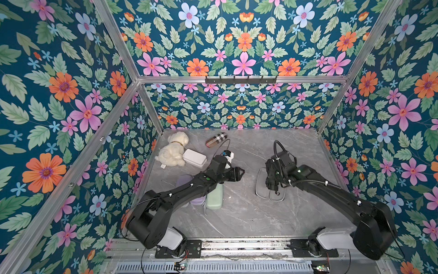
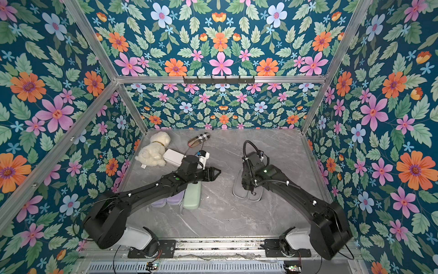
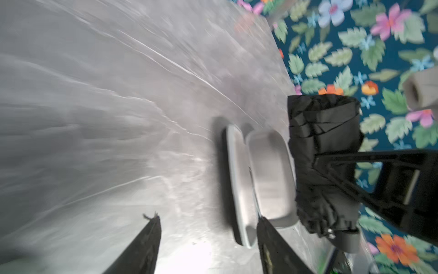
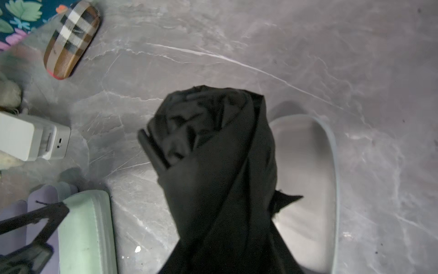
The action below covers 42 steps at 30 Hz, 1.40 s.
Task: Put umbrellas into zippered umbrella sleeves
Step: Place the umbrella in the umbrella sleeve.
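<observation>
My right gripper [image 1: 272, 186] is clamped on the black umbrella [image 4: 213, 154], hanging over the open sleeve [image 4: 305, 178] on the counter [image 1: 237, 213]; my left gripper [image 1: 240, 174] hovers beside that sleeve, jaws apart, empty; 1 closed mint sleeve [image 1: 214, 197] lies farther off.

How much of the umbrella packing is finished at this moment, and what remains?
Looks done: the mint green sleeve and two lavender sleeves lie closed side by side; their contents are hidden. In hand: the right gripper holds the black umbrella over the open sleeve, whose grey lining is empty. The left gripper is open and holds nothing. Left: lay the umbrella in, then zip the sleeve shut.
</observation>
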Each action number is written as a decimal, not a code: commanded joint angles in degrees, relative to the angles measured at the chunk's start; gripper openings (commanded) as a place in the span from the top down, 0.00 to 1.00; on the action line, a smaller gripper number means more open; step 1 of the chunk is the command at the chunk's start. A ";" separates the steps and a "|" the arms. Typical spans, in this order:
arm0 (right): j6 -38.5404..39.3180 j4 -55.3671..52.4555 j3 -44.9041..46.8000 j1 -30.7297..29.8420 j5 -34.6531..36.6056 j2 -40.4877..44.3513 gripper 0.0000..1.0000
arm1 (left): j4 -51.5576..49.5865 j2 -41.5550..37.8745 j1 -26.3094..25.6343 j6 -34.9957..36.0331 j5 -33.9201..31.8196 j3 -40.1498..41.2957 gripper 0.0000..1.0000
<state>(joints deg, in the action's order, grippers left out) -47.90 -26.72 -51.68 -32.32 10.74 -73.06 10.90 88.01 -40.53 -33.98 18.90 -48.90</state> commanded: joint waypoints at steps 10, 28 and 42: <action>-7.13 48.61 15.32 0.74 12.63 2.33 1.00 | 12.35 14.61 -3.63 -5.26 9.22 -5.10 0.42; -19.14 51.73 25.65 -8.11 16.77 -5.38 1.00 | 31.14 17.05 -5.87 -19.85 8.55 8.02 0.79; -18.16 28.59 20.05 -8.20 6.82 -5.43 1.00 | 36.93 18.94 -7.81 -23.50 8.45 9.72 0.95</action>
<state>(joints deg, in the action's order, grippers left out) -65.76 7.40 -30.22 -40.32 19.68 -77.97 45.06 106.67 -48.18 -56.80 27.03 -38.92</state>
